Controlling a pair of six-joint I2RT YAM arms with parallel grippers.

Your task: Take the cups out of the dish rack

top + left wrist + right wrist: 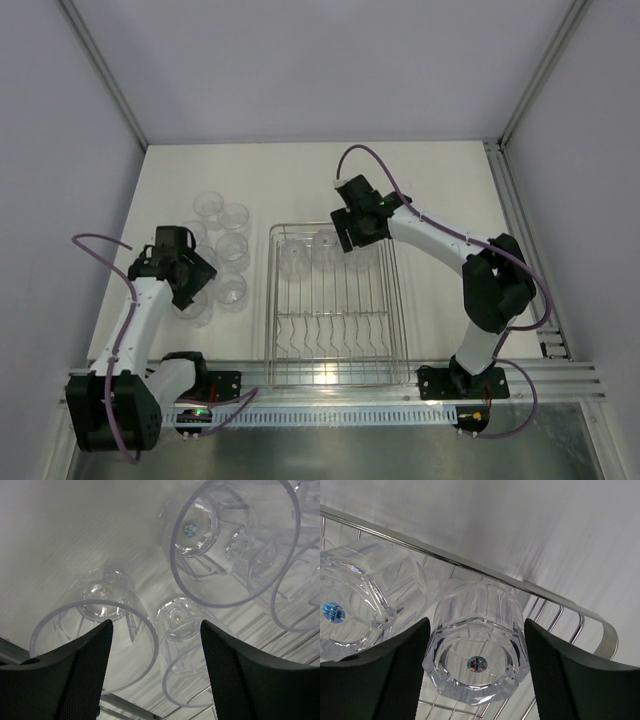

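Observation:
The silver wire dish rack (335,345) sits in the middle of the table. Clear cups stand upside down at its far end (296,258). My right gripper (353,240) is open over the rack's far right corner. In the right wrist view its fingers (400,670) flank an upside-down cup (477,652) by the rack's rim (555,600), and a second cup (355,605) is to the left. Several cups (232,248) stand upright on the table left of the rack. My left gripper (190,280) hangs open and empty above them (182,640).
White enclosure walls stand close on the left, right and far sides. An aluminium rail (400,375) runs along the near edge by the arm bases. The rack's curved prongs (330,335) fill its near half.

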